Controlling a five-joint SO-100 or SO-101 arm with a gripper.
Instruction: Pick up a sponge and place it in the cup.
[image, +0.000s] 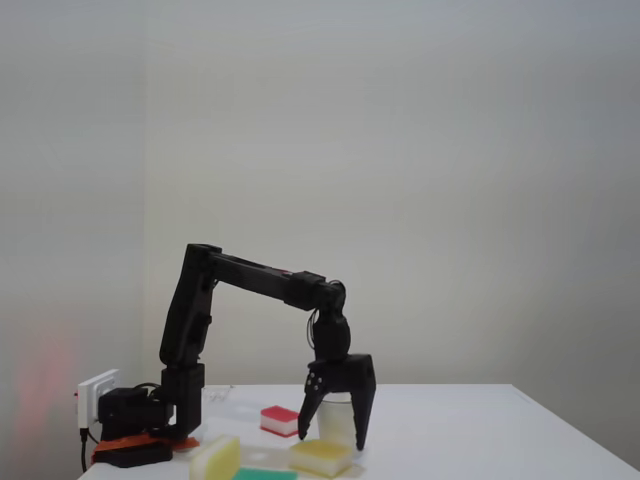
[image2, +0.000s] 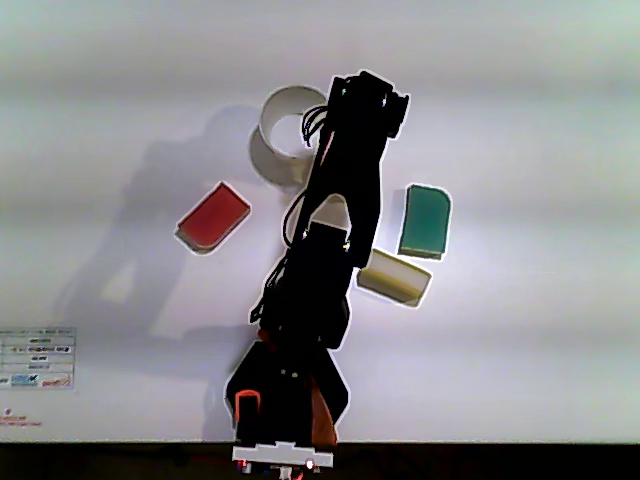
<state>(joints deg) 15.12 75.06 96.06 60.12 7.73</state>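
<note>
While gripper (image: 335, 440) hangs tips-down, jaws spread wide and holding nothing, sponge (image: 320, 457) lies flat on table (image: 480, 430), low in front of tips in fixed view. White paper cup (image2: 285, 140) stands close behind. Depth between tips and sponge: cannot tell.

Advice: centre jaws over block's narrow sides, lower straight, close gently, avoid nudging cup.

Count: cup, one. Sponges, four: target, red-and-white sponge (image2: 212, 217), green sponge (image2: 425, 222), rounder yellow sponge (image2: 395, 277).
</note>
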